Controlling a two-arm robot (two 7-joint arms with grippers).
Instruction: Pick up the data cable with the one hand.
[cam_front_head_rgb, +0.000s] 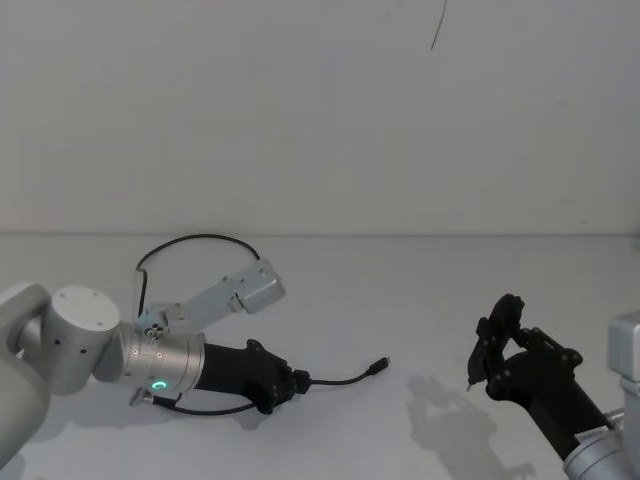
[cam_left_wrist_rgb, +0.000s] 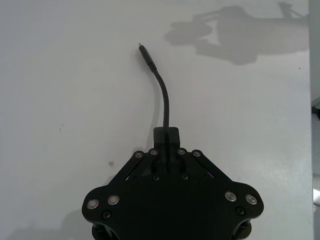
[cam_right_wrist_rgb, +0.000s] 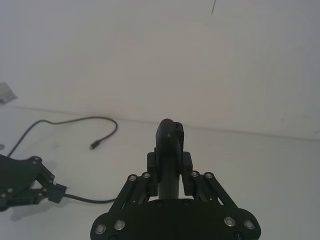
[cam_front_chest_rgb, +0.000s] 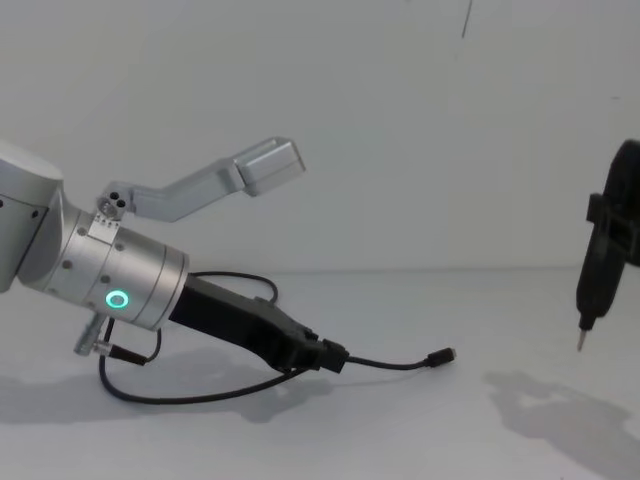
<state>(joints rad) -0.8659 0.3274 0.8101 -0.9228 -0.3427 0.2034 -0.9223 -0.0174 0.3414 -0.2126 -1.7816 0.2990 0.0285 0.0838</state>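
Hanging low over the worktop, the left gripper is seen with jaws clamped on the data cable near one end. The right gripper is parked well apart, jaws closed on a black tool. The cable is looped behind the left wrist, its short free end aligned straight out to the plug.

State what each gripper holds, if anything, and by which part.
The left gripper clamps the data cable in its jaws near one end, the plug sticking out beyond. The right gripper holds a black tool by its body.
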